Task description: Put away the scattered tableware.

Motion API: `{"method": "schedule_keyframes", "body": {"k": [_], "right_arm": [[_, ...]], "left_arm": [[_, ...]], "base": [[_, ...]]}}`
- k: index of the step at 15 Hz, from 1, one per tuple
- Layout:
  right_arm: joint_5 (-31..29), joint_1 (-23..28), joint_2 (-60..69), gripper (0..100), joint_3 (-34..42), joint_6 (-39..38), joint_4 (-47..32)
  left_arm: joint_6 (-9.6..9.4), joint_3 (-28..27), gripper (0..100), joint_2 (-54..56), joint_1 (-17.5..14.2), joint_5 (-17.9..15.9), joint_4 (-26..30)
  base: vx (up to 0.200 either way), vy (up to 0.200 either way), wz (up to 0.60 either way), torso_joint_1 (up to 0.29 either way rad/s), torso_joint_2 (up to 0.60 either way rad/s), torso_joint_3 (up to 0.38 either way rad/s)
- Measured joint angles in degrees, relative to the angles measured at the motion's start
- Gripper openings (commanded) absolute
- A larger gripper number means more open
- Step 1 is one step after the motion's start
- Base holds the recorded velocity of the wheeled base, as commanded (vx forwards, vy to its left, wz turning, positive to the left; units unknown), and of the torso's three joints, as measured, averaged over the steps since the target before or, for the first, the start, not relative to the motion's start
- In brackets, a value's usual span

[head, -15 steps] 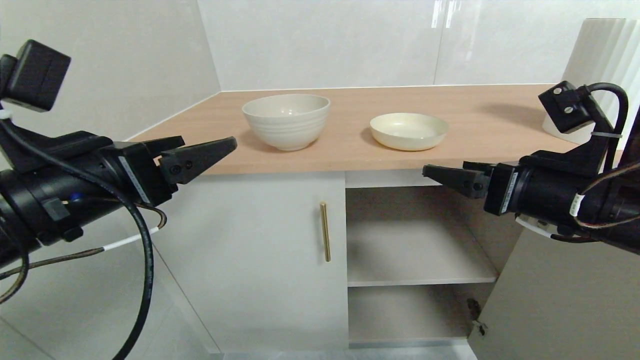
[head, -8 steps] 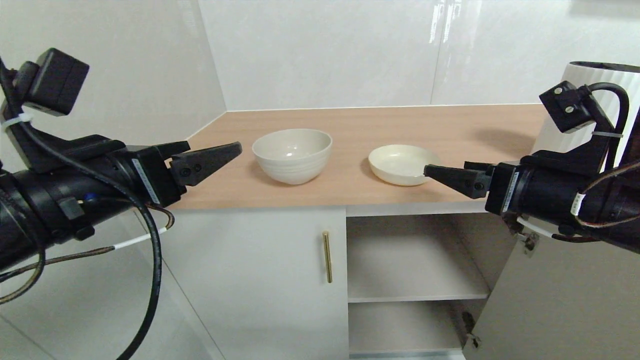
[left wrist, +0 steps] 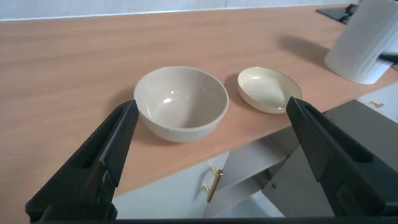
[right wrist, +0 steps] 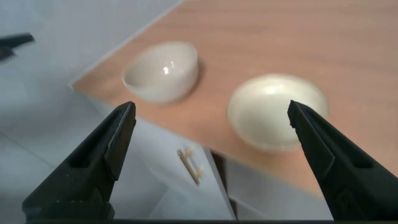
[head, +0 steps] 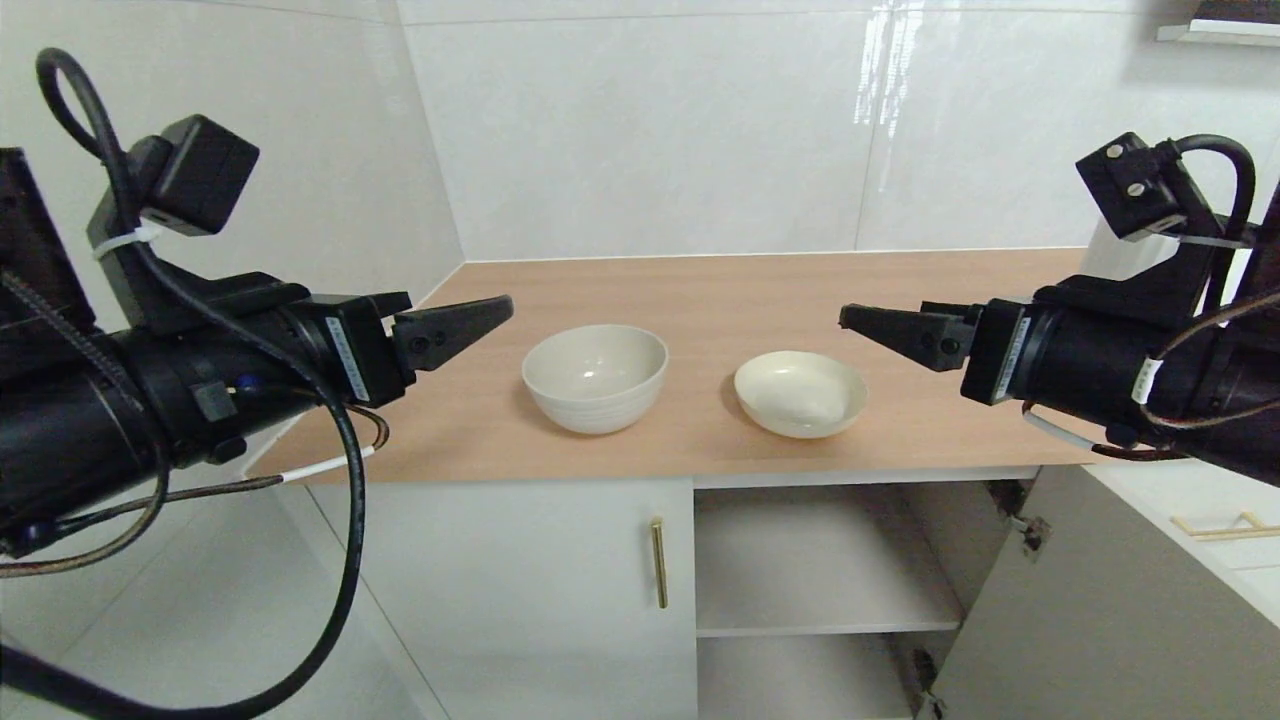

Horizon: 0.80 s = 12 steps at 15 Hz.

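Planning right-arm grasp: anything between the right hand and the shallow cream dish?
Nothing visible. The open right hand hovers above the wooden countertop, a clear gap to the shallow cream ceramic dish; the deeper ribbed cream bowl sits apart, leftward.

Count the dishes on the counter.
2. A deep bowl sits left of centre on the countertop. A shallow bowl sits apart to its right, above the open cabinet. None appears hidden.
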<state>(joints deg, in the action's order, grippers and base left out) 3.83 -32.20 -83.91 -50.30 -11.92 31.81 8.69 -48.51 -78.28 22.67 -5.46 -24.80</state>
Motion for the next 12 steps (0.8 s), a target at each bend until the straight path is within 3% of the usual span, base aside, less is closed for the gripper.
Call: {"method": "schedule_keyframes", "body": {"k": [4,6,10,12], "right_arm": [[-0.17,0.2,-2.72,100,-2.34,-0.59,-0.01],[-0.5,0.56,-3.85,100,-3.36,-3.45,-0.9],[-4.23,2.85,-5.32,100,-6.73,-4.24,-10.95],[-8.53,3.84,-6.3,100,-8.85,-4.19,-13.25]], "left_arm": [[0.11,-4.94,100,-2.89,-0.02,0.35,7.29],[0.2,-9.12,100,-5.29,-0.18,2.07,11.17],[0.44,-18.8,100,-16.18,-1.29,15.91,17.6],[0.55,-21.31,100,-20.52,-1.51,18.4,20.44]], "base": [[0.0,0.0,0.0,0.038,-0.09,-0.064],[0.0,0.0,0.0,0.0,0.0,0.0],[0.0,0.0,0.0,0.0,0.0,0.0],[0.0,0.0,0.0,0.0,0.0,0.0]]}}
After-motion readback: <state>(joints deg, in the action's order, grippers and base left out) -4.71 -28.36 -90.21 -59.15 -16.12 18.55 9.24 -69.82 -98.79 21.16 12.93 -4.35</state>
